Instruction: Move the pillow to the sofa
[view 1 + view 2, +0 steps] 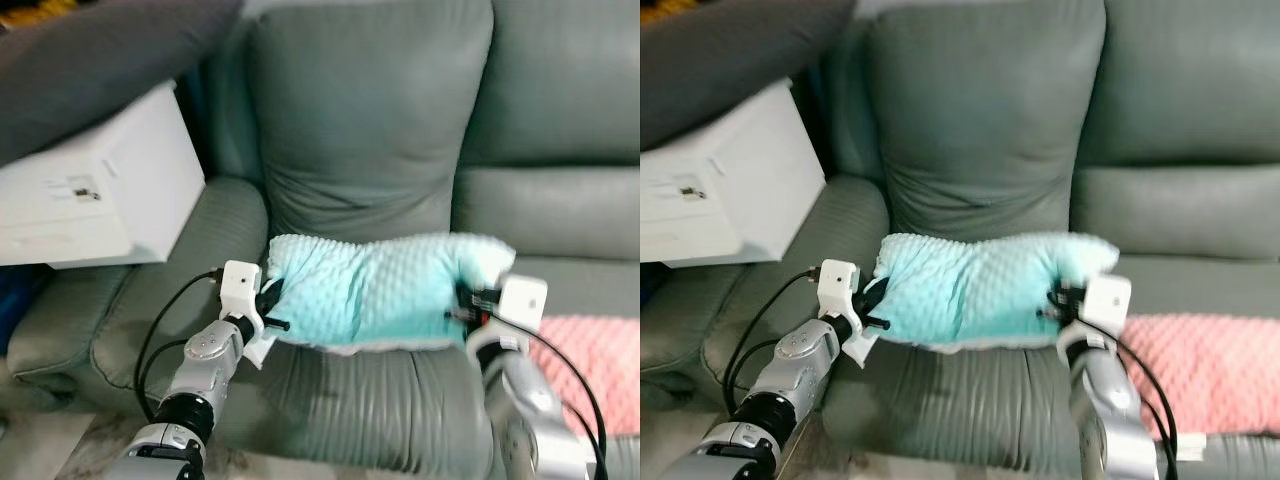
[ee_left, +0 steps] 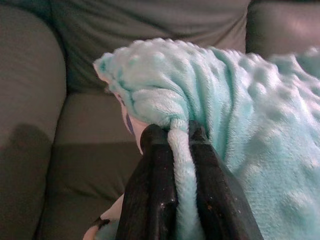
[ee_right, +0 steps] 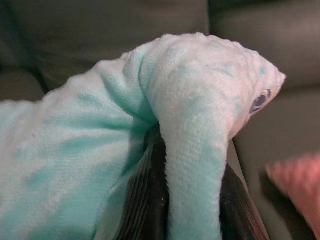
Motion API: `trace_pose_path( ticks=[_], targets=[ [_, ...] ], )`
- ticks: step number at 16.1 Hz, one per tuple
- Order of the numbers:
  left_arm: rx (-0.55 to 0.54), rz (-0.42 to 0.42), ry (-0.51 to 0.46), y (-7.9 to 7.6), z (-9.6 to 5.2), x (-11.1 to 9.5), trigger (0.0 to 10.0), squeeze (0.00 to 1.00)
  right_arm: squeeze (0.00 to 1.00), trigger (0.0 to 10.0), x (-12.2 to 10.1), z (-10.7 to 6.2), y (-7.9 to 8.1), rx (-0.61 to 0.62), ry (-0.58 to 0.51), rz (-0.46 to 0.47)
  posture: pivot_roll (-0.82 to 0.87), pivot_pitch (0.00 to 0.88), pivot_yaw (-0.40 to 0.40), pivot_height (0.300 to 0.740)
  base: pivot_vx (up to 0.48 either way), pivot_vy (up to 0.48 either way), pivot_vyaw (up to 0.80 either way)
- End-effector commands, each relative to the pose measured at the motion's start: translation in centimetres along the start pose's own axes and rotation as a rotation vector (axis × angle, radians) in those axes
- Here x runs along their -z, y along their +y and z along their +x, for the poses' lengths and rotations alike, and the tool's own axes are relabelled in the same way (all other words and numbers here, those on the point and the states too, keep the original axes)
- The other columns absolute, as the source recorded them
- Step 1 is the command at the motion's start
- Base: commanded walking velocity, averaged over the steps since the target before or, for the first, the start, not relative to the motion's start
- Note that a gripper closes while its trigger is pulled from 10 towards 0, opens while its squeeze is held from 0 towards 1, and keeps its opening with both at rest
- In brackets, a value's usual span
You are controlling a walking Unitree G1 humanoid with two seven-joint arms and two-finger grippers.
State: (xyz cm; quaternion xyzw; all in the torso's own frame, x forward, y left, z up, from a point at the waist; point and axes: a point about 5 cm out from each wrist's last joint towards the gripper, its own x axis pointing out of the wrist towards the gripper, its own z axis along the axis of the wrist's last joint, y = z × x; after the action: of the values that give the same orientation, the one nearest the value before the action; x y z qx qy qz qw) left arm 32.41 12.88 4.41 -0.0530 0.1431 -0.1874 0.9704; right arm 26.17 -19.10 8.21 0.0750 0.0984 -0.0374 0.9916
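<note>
Two grippers hold a soft blue-green pillow (image 1: 375, 290) over the front of the sofa seat (image 1: 380, 400).

The left gripper (image 2: 179, 137) pinches a fold at one end; the right gripper (image 3: 192, 165) squeezes a fold at the other end. The wrist views show the black fingers (image 2: 152, 190) biting the bumpy cloth close up. On the seat to the right lies a pink pillow (image 1: 600, 360). Behind rises the grey-green sofa back (image 1: 370, 110). A white box (image 1: 100, 190) sits on the arm at left.

Both silver arms reach forward. The left gripper (image 2: 181, 137) pinches the pillow (image 1: 375, 290). The right gripper (image 3: 192, 150) pinches its other end
</note>
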Motion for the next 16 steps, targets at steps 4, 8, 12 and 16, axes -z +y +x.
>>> trace_pose_path(
  ticks=[4, 8, 12, 16],
  targets=[
    [-0.052, 0.0, -0.014, 1.4, 0.0, -0.5, 10.0, 0.0, 0.0, 10.0, 0.4, -1.0, 0.6, -0.003, -0.027, -0.043, -0.18, 0.263, 0.146, 0.74, 0.0, 0.0, 0.0],
    [-0.077, -0.041, -0.025, 1.8, 0.1, -0.8, 10.0, 0.0, 0.0, 10.0, 0.2, -1.0, 0.8, 0.002, -0.056, -0.06, -0.18, 0.277, 0.149, 0.74, 0.0, 0.0, 0.0],
    [-0.077, -0.041, -0.025, 1.8, 0.1, -0.8, 10.0, 0.0, 0.0, 10.0, 0.2, -1.0, 0.8, 0.002, -0.056, -0.06, -0.18, 0.277, 0.149, 0.74, 0.0, 0.0, 0.0],
    [-0.077, -0.041, -0.025, 1.8, 0.1, -0.8, 10.0, 0.0, 0.0, 10.0, 0.2, -1.0, 0.8, 0.002, -0.056, -0.06, -0.18, 0.277, 0.149, 0.74, 0.0, 0.0, 0.0]
  ],
)
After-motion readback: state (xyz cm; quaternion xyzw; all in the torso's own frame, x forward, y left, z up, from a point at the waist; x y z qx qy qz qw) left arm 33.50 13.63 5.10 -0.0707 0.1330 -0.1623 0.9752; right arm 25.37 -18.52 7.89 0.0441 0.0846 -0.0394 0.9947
